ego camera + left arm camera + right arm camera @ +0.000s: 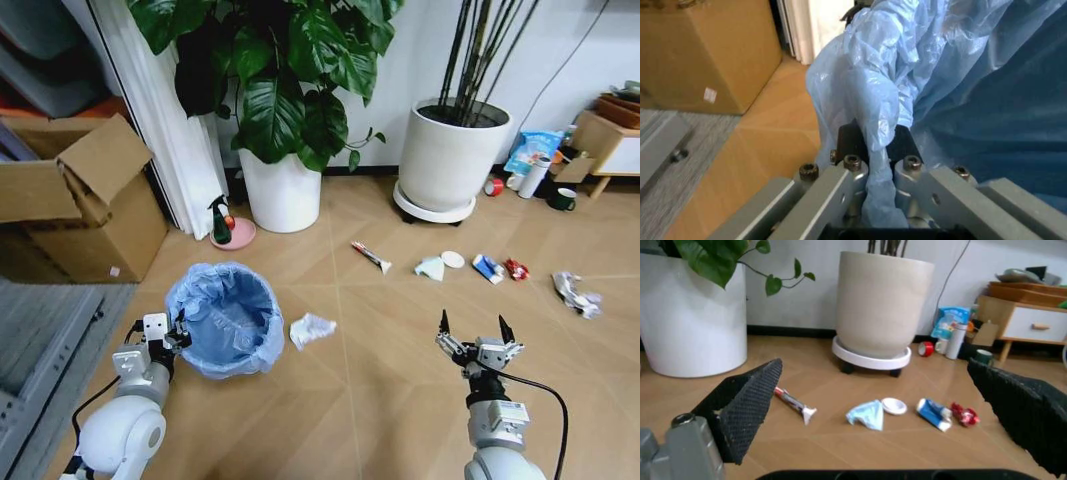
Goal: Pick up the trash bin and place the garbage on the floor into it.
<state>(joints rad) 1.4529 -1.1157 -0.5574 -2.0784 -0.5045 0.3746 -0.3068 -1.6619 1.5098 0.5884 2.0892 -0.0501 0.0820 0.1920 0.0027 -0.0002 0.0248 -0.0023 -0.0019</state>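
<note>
Cardboard box [75, 200] stands beside the trash bin [225, 320].

White arms, grey screwed jaws, black pads

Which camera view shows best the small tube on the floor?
The right wrist view: the small tube lies close and unblocked between the open right gripper fingers. The head view shows it farther off and smaller. The left wrist view faces the trash bin's bag.

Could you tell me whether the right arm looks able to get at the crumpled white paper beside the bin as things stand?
Probably yes: the right gripper hovers with its jaws open, and bare tan wood-look floor lies between it and the crumpled white paper. The left gripper is shut on the blue-lined round trash bin.
</note>
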